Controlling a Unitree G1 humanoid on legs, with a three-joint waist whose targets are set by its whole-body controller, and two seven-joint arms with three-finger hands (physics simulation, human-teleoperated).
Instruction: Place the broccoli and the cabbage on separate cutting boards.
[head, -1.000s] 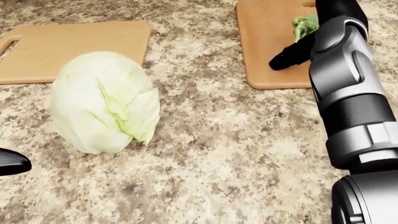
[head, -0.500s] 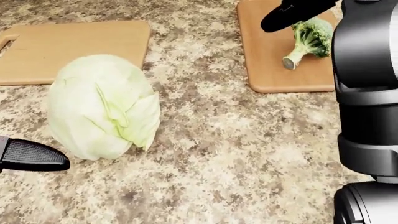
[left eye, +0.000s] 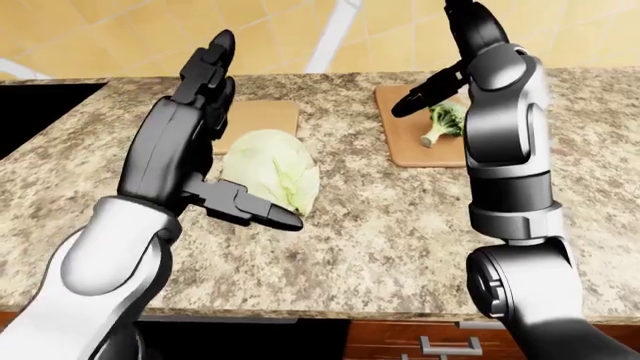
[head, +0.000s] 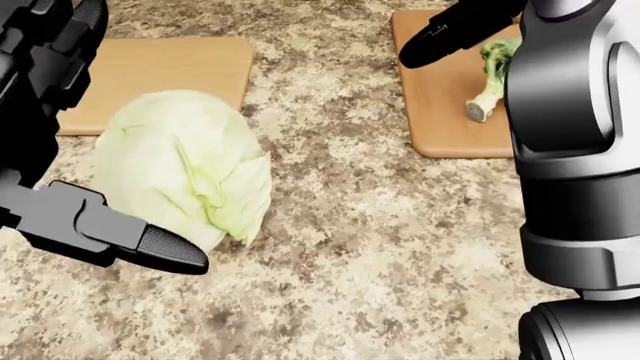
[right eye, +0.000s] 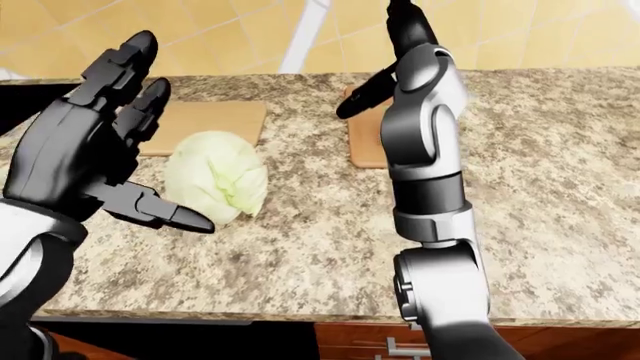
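The pale green cabbage (head: 185, 169) lies on the speckled counter, just below the left cutting board (head: 170, 71), which is bare. The broccoli (left eye: 440, 124) lies on the right cutting board (left eye: 405, 146), stalk pointing down in the view. My left hand (left eye: 235, 135) is open and raised just left of the cabbage, fingers (left eye: 215, 60) pointing up and thumb (left eye: 260, 214) stretched under its near side, not closed on it. My right hand (left eye: 450, 56) is open and empty, held up above the right board and the broccoli.
A black stove (left eye: 40, 105) is set into the counter at the far left. The counter's near edge (left eye: 330, 315) runs along the bottom of the left-eye view, with a drawer handle (left eye: 440, 346) below it. A tiled wall stands behind the counter.
My left hand rose from the bottom left corner to beside the cabbage. My right hand lifted away from the broccoli, which lies on the right board. The view shifted slightly.
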